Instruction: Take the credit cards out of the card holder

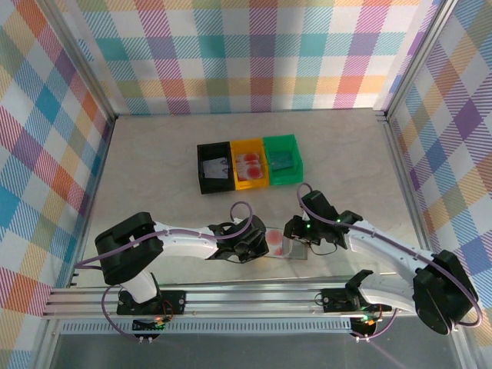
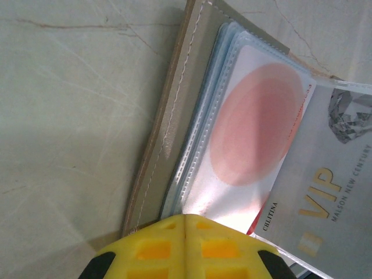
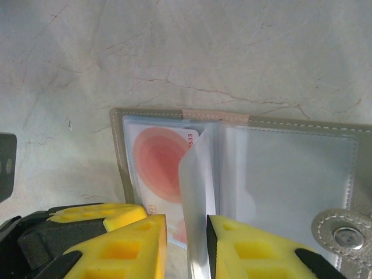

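Note:
The card holder (image 1: 286, 247) lies open on the table between my two grippers, its clear sleeves showing. A red-circle credit card (image 2: 256, 122) sits in the left-hand sleeve (image 3: 160, 157). A greyish-white VIP card (image 2: 325, 197) is in a sleeve (image 3: 197, 192) that stands upright. My left gripper (image 1: 257, 244) is shut, its tips (image 2: 185, 224) resting on the near edge of the sleeves. My right gripper (image 1: 294, 233) straddles the upright sleeve (image 3: 186, 244). The right finger touches the sleeve and a narrow gap is left on the other side.
Three small bins stand in a row behind the holder: black (image 1: 201, 165), yellow (image 1: 250, 183) and green (image 1: 286, 178). Each has cards inside, and the ones in the yellow bin are red. Bare table lies to the left and right, up to the checked walls.

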